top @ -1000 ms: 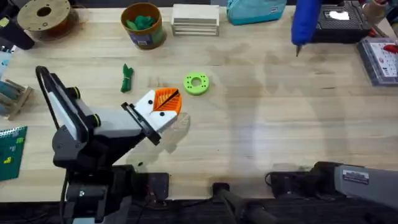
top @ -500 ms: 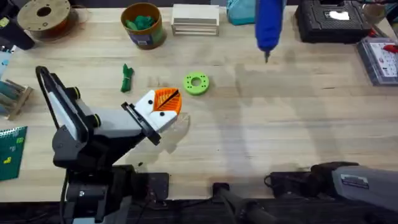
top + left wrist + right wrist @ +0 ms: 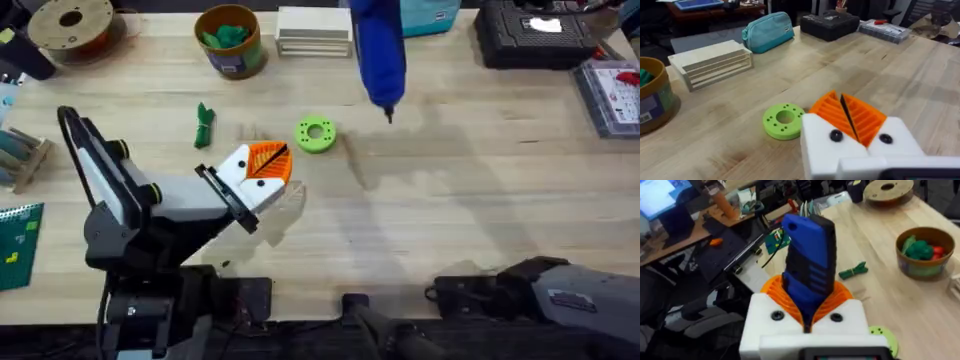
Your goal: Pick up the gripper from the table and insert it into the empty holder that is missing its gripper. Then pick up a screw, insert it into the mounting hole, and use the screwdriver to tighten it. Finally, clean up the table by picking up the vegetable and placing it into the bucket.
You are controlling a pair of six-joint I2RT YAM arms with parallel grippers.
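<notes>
Overhead view: left gripper [image 3: 268,163] is resting low over the table [image 3: 480,220], its orange pads pressed together on nothing. Just beyond it a lime ring [image 3: 316,134] is lying; farther left, the vegetable [image 3: 204,125]. Right gripper [image 3: 807,311] is clamping the screwdriver [image 3: 380,50], which is hanging tip-down above mid-table, right of the ring. Bucket [image 3: 229,40] is standing at the far edge, holding green pieces.

The left claw [image 3: 268,160] has white blocky mounts with black screws and orange ribbed pads [image 3: 867,116], on a black-and-grey jointed arm [image 3: 130,215] with black cable.
</notes>
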